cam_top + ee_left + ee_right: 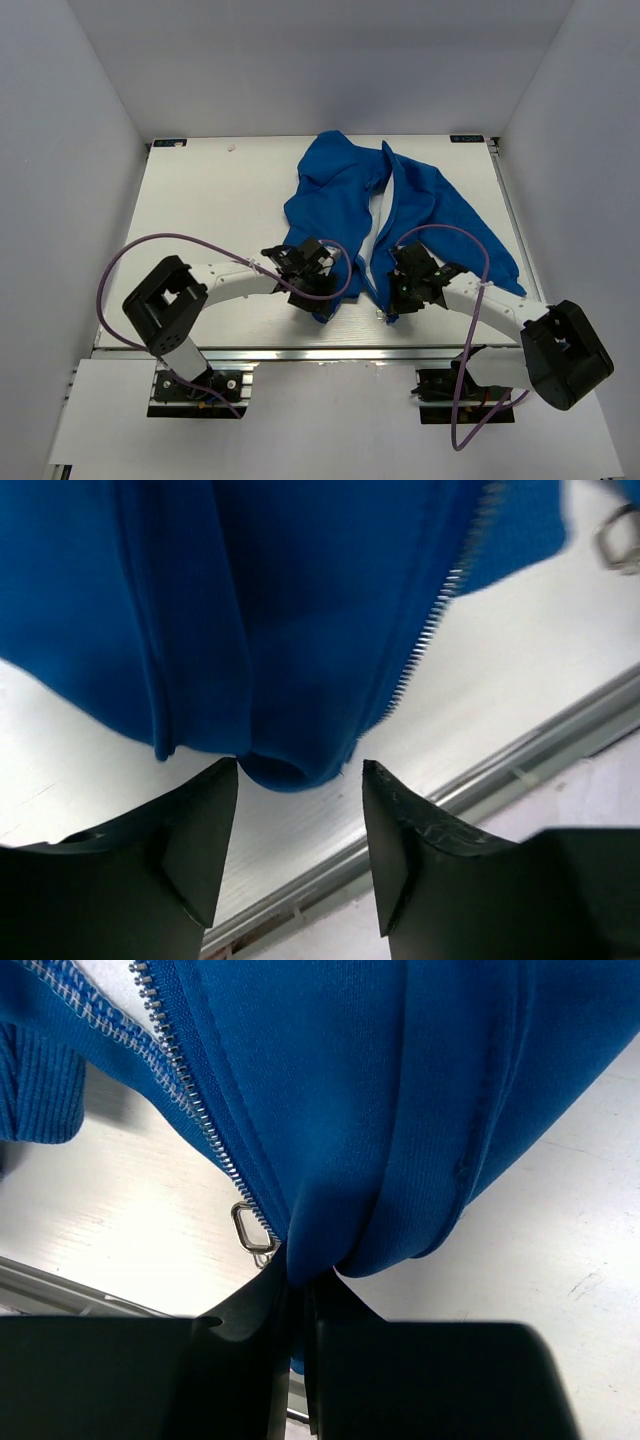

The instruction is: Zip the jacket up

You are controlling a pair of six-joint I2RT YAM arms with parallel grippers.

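**Your workspace is basically a plain white box**

You've got a white counter (200, 230) boxed in by three bare, pale grey walls: the left wall (60, 200), the back wall (320, 60) and the right wall (590, 150). The light's soft and even, so shadows on the surface are faint. A silver metal rail (300, 353) runs along the counter's near edge, with a lower white board (330, 420) in front of it. Small black brackets sit at the far corners, a left bracket (170, 143) and a right bracket (466, 139).

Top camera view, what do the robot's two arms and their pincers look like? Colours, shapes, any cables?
Both the left arm and the right arm have white tubular links and chunky black joint housings. A thin purple cable loops out along each arm. The left pincer and the right pincer have plain black, wedge-shaped fingers. Small white markings are visible on the pincers' black housings.
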